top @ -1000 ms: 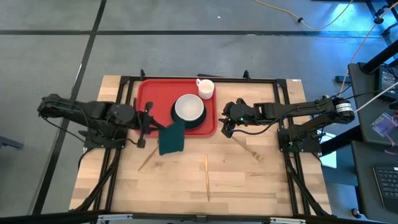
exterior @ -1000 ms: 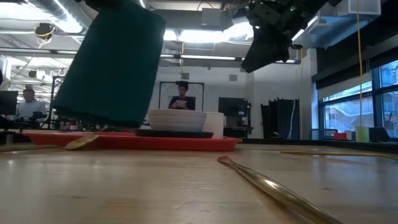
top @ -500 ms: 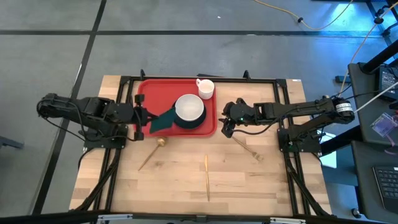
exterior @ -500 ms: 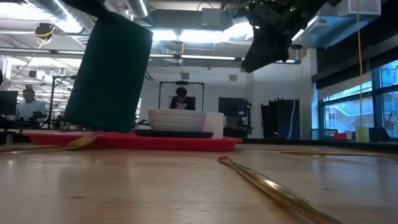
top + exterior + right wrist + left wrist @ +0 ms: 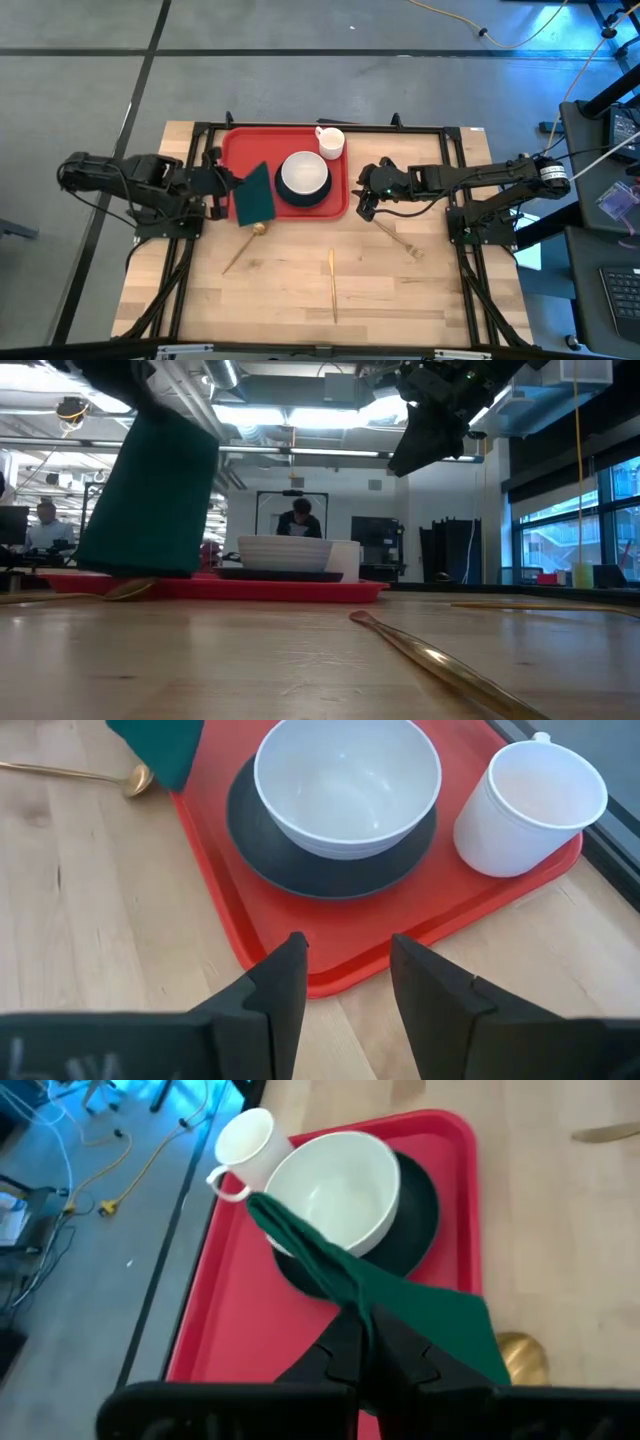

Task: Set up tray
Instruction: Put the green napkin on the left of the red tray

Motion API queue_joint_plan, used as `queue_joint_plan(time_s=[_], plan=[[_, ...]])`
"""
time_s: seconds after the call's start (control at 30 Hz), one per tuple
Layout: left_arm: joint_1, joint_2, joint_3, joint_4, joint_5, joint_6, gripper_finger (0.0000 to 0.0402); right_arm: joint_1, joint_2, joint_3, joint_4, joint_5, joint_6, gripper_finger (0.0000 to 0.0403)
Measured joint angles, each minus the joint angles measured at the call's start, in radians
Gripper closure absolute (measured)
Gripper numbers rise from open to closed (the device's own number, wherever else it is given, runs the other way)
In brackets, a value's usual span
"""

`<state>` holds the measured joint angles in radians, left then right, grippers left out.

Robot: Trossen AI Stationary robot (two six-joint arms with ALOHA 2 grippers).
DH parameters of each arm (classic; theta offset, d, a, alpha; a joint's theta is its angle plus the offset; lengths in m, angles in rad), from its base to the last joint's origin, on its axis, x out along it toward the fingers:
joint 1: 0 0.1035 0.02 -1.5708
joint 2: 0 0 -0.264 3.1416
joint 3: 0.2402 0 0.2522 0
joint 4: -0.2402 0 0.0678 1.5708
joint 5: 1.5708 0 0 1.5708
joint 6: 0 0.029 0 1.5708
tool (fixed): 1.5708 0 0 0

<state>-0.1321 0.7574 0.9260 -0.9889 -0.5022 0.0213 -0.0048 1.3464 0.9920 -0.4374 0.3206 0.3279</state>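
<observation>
Since a second ago the left gripper (image 5: 222, 186) has drawn back toward 9 o'clock, carrying the dark green napkin (image 5: 254, 195) from the table's bare wood at the tray's 6 o'clock edge up over the tray's 9 o'clock half. Its fingers are clenched on the cloth, which hangs from them in a fold; in the low view the napkin (image 5: 150, 495) hangs with its lower edge down at the level of the red rim, and I cannot tell whether it touches.

The tray (image 5: 236, 146), red with a raised rim, lies at the 12 o'clock side of the table (image 5: 300, 300). On it sits a black plate (image 5: 335, 192) with a white bowl (image 5: 304, 173) on top, and a white cup (image 5: 331, 141) stands at the tray's 1 o'clock corner, just beside the bowl.

The right gripper (image 5: 366, 203) hangs just off the tray's 3 o'clock edge, raised above the table. Its fingers (image 5: 280, 990) stand apart with nothing between them.

On the wood at the tray's 6 o'clock side lie three gold pieces of cutlery. A spoon (image 5: 244, 246) has its bowl just beside the napkin's lower edge, its handle pointing toward 7 o'clock. A straight utensil (image 5: 332, 284) lies near the table's middle, and a third piece (image 5: 400, 240) lies at 5 o'clock from the right gripper.

In the room beyond, a person (image 5: 298, 518) stands behind the bowl.
</observation>
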Motion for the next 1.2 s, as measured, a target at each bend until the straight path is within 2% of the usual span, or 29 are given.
queue_joint_plan(time_s=[0.2,0.4,0.6,0.77,1.2], plan=[[0.056,-0.039,-0.017,-0.025,0.008,0.004,0.0398,0.000,0.000,0.000,0.008,0.000,0.000,0.0256],[0.123,-0.034,-0.101,-0.010,0.062,0.003,0.0398,0.000,0.000,0.000,0.030,0.001,-0.026,0.0256],[0.183,-0.011,-0.203,0.090,0.047,0.124,0.0398,-0.017,0.000,0.000,0.039,0.003,-0.026,0.0256],[0.236,0.013,-0.230,0.177,0.057,0.204,0.0398,-0.034,0.000,0.000,0.039,0.002,-0.024,0.0256],[0.373,0.120,-0.248,0.227,0.032,0.254,0.0398,-0.039,0.000,0.000,0.044,0.002,-0.047,0.0256]])
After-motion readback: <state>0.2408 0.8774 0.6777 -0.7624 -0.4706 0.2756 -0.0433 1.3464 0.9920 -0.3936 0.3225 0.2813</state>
